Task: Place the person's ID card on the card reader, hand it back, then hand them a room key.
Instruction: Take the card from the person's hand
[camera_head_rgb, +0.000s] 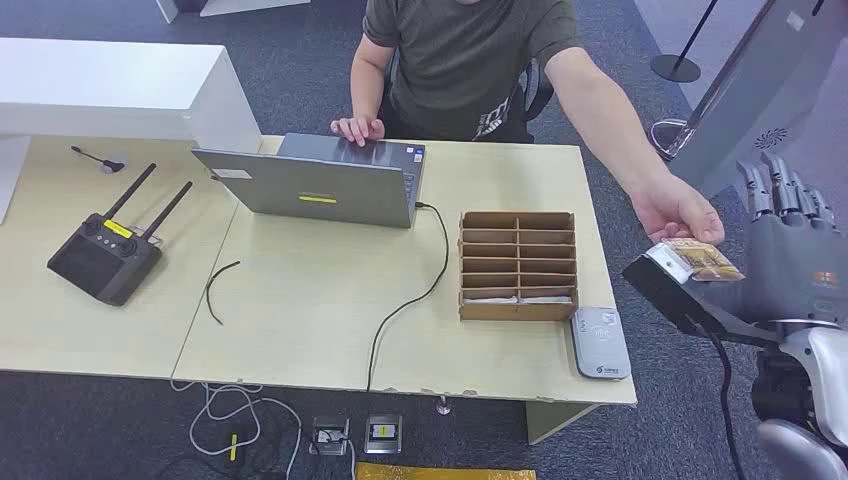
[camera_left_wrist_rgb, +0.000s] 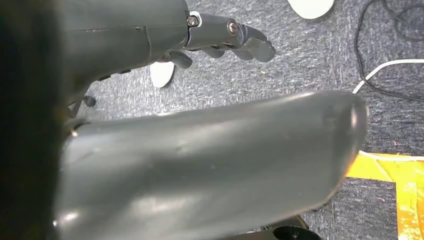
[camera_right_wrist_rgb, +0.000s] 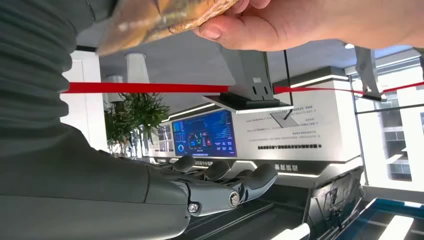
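Remote controller (camera_head_rgb: 104, 258) with 2 antennas at far left of tabletop (camera_head_rgb: 300, 310). Laptop (camera_head_rgb: 320, 182) next, person's one hand (camera_head_rgb: 358, 128) resting on it. Cardboard slot box (camera_head_rgb: 518, 264) mid-right, card reader (camera_head_rgb: 600, 342) just beside its right corner. Right robot hand (camera_head_rgb: 790, 245) raised off tabletop edge, fingers extended and apart, holding nothing. Person's other hand (camera_head_rgb: 680, 212) holds a small wrapped packet (camera_head_rgb: 705, 260) beside that palm. Left robot hand (camera_left_wrist_rgb: 220, 35) hangs over carpet, fingers loosely apart, empty
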